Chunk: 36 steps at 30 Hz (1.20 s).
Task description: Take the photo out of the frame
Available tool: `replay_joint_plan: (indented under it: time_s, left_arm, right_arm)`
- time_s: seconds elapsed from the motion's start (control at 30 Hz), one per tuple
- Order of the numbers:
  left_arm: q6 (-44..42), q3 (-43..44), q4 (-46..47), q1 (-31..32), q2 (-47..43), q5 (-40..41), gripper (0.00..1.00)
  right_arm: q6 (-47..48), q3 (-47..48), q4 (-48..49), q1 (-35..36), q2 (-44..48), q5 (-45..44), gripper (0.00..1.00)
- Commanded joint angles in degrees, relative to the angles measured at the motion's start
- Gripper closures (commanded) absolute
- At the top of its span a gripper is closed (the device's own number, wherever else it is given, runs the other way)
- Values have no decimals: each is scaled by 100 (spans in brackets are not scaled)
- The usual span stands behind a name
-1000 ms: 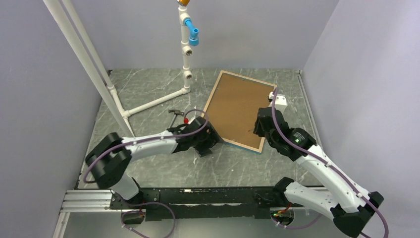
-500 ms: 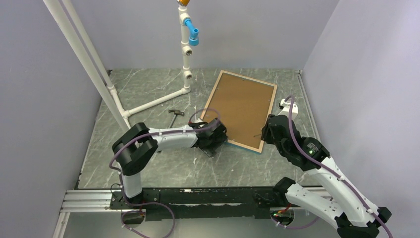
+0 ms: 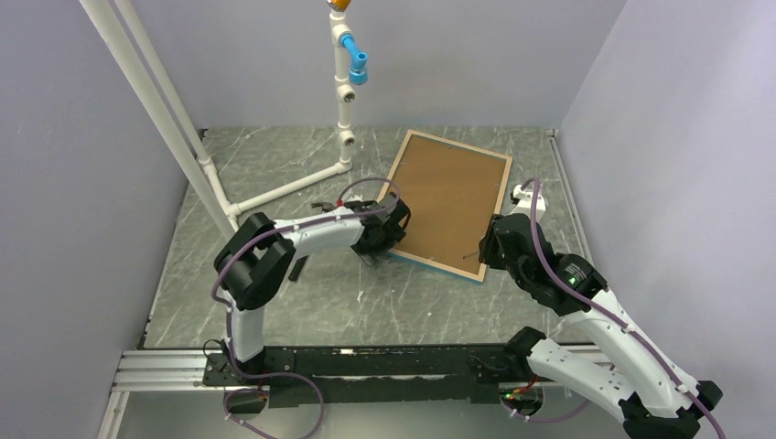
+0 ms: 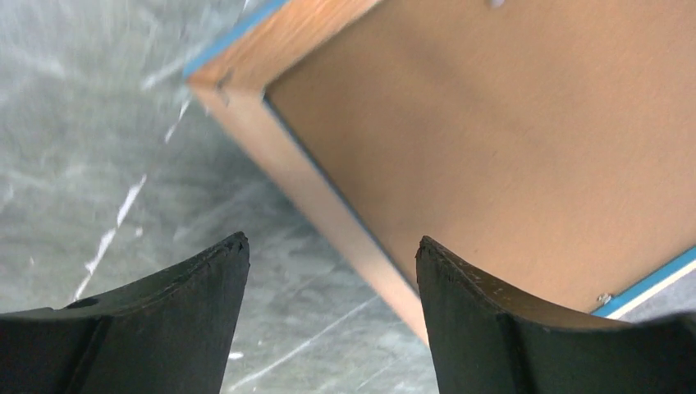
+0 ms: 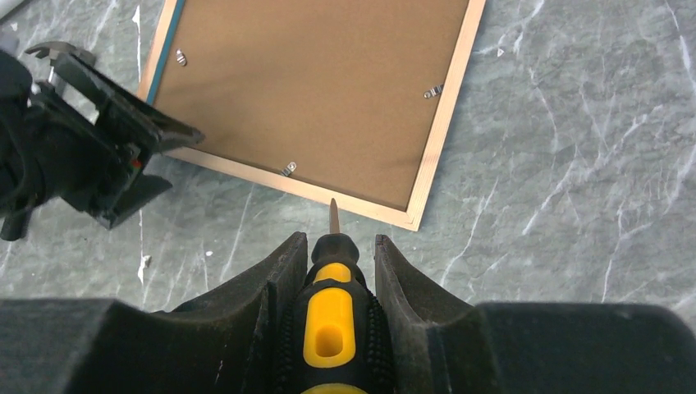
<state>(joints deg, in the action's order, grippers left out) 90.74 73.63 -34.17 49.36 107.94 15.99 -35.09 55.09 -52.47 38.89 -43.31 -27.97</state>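
Observation:
The frame [image 3: 450, 197] lies face down on the table, its brown backing board [image 5: 320, 82] up and a turquoise edge showing at its near side. The photo is hidden under the board. My left gripper [image 3: 386, 240] is open at the frame's near-left corner; in the left wrist view the pale rim [image 4: 328, 205] runs between its fingers [image 4: 197, 304] without touching them. My right gripper [image 5: 338, 240] is shut on a yellow-and-black screwdriver [image 5: 330, 320], whose tip points at the frame's near rim [image 5: 365, 207], just short of it.
Small metal clips [image 5: 287, 168] hold the board along the rim. A white pipe stand [image 3: 344, 128] with a blue fitting [image 3: 355, 59] rises at the back left, and long white pipes [image 3: 156, 110] slant across the left. Grey walls close in on three sides.
My left arm has swung its gripper away from me, up to the frame's near-left corner. My right gripper has drawn back off the frame's right side toward its near-right corner.

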Motion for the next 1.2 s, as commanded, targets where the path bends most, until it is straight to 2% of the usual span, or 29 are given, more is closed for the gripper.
replay_joint_plan:
  time_s: [0.0,0.3,0.47,0.77,0.97,1.17]
  left_arm:
    - [-739,654,-665,-116,282,303,22]
    - [-1087,630,-831,-83,524,306,25]
    - [-1153,572,-1045,189,534,495,26]
    - [-869,-521,-384,642,-25,94,27]
    - [-492,-946,-234,1234,-351,23,27]
    - [-214,-1508,394,1502,-838,-201,20]
  right_arm:
    - [-30,51,156,-6,25,45,100]
    - [-83,59,218,-6,-81,204,100]
    - [-127,4,314,2,-140,297,100]
    - [-161,-33,512,-1,-344,382,100]
    - [-160,-122,721,-2,-562,463,100]
    - [-72,-151,1263,0,-983,799,100]
